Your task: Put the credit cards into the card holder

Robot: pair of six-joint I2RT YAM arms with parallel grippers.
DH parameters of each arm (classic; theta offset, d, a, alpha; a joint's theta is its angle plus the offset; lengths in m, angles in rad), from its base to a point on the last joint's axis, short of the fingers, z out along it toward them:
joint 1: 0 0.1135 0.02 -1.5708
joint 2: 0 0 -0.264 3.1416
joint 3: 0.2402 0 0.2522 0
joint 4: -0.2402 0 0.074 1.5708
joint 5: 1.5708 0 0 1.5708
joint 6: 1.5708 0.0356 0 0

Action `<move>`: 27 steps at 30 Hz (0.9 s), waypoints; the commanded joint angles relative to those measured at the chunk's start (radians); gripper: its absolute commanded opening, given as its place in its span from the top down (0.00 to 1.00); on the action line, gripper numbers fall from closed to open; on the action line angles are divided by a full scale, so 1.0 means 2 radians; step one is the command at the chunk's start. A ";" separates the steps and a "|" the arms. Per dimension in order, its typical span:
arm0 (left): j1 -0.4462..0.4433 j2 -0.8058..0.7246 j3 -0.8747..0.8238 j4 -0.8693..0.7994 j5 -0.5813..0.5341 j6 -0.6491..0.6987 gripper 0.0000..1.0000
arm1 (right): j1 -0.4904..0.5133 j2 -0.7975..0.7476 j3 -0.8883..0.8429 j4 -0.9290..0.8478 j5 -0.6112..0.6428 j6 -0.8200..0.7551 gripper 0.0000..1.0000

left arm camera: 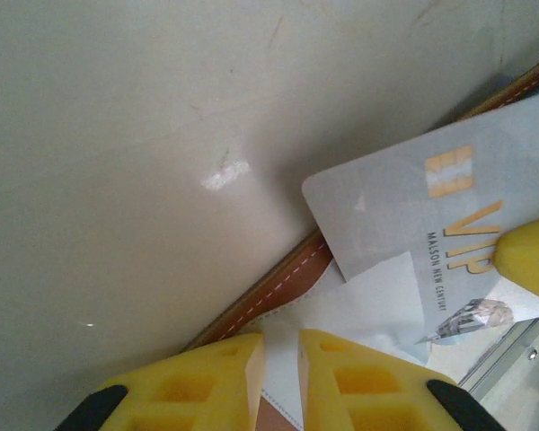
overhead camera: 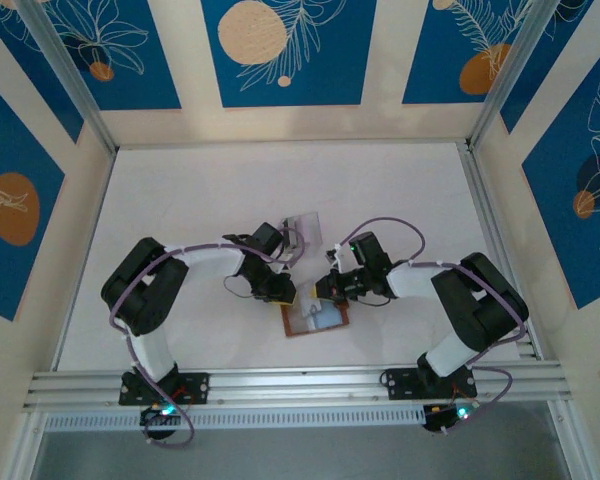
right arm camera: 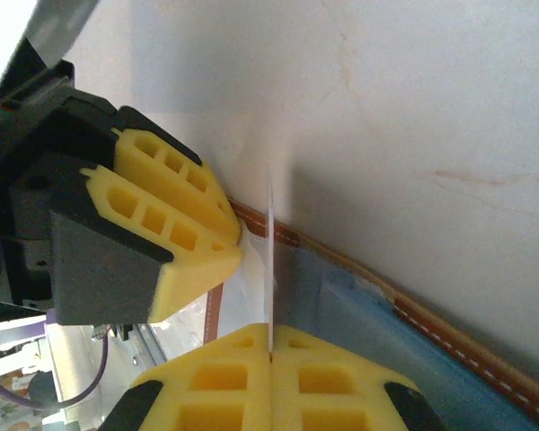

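Note:
The brown card holder (overhead camera: 332, 325) lies open near the table's front, its bluish-grey inner pockets (right arm camera: 449, 359) facing up. My right gripper (overhead camera: 330, 290) (right arm camera: 271, 334) is shut on a greyish VIP credit card (left arm camera: 404, 215), which stands edge-on (right arm camera: 270, 260) with its far end down at the pocket by the stitched rim (left arm camera: 287, 278). One of the right fingers (left arm camera: 530, 256) shows on that card. At the holder's left corner, my left gripper (overhead camera: 278, 292) (left arm camera: 281, 346) is closed to a narrow gap on the pale pocket layer. Its yellow fingers (right arm camera: 180, 224) sit just left of the card.
A clear slotted stand (overhead camera: 302, 228) sits just behind the two grippers. An aluminium rail (overhead camera: 300, 385) runs along the near table edge, and frame posts stand at the back corners. White tabletop (overhead camera: 210, 190) spreads left, right and behind.

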State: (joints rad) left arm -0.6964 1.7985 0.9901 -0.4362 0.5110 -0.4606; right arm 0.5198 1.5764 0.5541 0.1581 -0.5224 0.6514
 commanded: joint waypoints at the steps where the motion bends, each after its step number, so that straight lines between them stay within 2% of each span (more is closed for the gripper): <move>1: -0.010 0.027 -0.016 -0.027 -0.025 0.010 0.80 | 0.004 0.006 -0.016 0.003 -0.018 0.006 1.00; 15: -0.010 0.032 -0.019 -0.018 -0.023 0.005 0.80 | 0.022 -0.002 -0.050 -0.008 -0.022 0.018 1.00; 27: -0.016 0.012 -0.017 -0.005 -0.004 -0.017 0.80 | 0.040 0.021 -0.030 -0.016 0.029 0.054 1.00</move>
State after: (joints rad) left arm -0.6964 1.8004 0.9901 -0.4305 0.5186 -0.4721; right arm 0.5842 1.5818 0.4889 0.1905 -0.5419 0.7258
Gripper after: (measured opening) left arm 0.200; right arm 0.064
